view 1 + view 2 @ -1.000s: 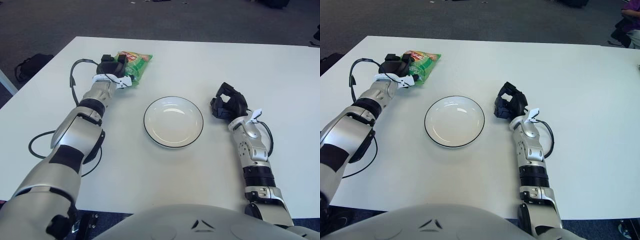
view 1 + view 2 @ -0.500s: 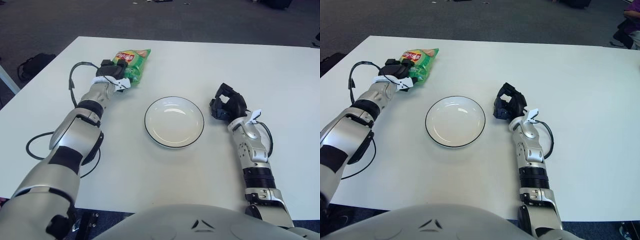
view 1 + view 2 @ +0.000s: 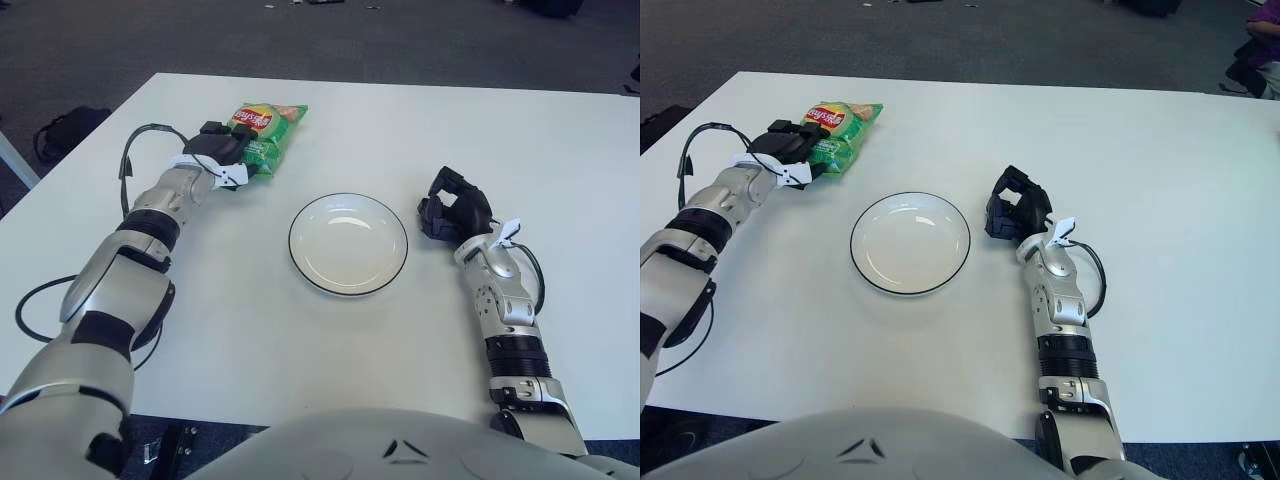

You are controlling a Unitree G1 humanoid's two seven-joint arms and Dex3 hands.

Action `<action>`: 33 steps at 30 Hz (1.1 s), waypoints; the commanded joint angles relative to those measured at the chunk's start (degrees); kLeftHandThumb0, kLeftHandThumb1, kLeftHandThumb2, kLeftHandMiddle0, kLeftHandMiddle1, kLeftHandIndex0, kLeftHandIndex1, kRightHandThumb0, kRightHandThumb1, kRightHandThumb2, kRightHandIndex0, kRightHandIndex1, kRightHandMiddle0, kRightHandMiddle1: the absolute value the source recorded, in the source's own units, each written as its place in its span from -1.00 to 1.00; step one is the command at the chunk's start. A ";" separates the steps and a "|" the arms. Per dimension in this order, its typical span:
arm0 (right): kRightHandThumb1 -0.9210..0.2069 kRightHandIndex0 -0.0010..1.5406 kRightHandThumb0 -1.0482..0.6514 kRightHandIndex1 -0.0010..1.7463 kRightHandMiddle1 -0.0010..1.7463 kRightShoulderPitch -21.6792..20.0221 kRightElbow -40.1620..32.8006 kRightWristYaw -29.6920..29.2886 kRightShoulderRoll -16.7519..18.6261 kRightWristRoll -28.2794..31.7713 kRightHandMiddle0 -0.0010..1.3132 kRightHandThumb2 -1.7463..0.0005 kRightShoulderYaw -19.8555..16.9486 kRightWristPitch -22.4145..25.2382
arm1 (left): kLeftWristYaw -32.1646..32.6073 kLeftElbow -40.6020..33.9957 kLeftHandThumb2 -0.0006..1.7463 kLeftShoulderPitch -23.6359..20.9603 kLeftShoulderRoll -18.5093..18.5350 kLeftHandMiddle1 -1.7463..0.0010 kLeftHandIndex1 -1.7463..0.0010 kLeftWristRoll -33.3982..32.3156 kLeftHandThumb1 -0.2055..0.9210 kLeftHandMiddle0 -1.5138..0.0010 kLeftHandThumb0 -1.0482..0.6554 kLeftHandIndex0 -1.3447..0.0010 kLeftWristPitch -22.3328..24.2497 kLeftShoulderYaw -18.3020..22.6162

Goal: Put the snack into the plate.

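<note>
Left eye view: near the counter's middle the plate (image 3: 348,243) lies bare, and just to its right shows the idle right hand (image 3: 455,207), fingers curled on nothing. Farther back, toward the far left corner, the left hand (image 3: 222,148) grips the near end of the green snack (image 3: 262,133). Over the last second the bag has swung and the forearm has pulled outward to the left, but the snack is no closer to the plate; the carry remains to be done.
</note>
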 commanded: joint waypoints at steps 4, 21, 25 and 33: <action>0.28 0.65 -0.39 1.00 1.00 6.20 -0.15 -1.05 2.57 -0.03 0.09 -0.68 0.35 1.51 | -6.44 -16.84 0.39 12.91 11.95 0.08 -0.18 -2.16 1.00 0.88 -0.86 1.00 -8.09 1.95; 0.27 0.64 -0.39 1.00 1.00 6.47 -2.05 -1.83 1.94 -0.62 0.08 -0.67 0.82 3.97 | -14.20 -37.15 0.34 26.77 22.84 0.05 -0.22 -10.72 1.00 0.86 -0.86 1.00 -17.74 13.22; 0.28 0.64 -0.39 1.00 1.00 6.36 -1.79 -1.72 1.91 -0.51 0.08 -0.67 0.72 3.92 | -15.43 -37.30 0.34 26.88 22.71 0.06 -0.23 -10.57 1.00 0.87 -0.85 1.00 -18.25 14.38; 0.28 0.64 -0.39 1.00 1.00 6.01 -0.81 -1.43 1.76 -0.36 0.09 -0.68 0.32 3.49 | -17.83 -37.33 0.32 25.61 22.12 0.05 -0.28 -10.61 1.00 0.88 -0.83 1.00 -18.00 16.05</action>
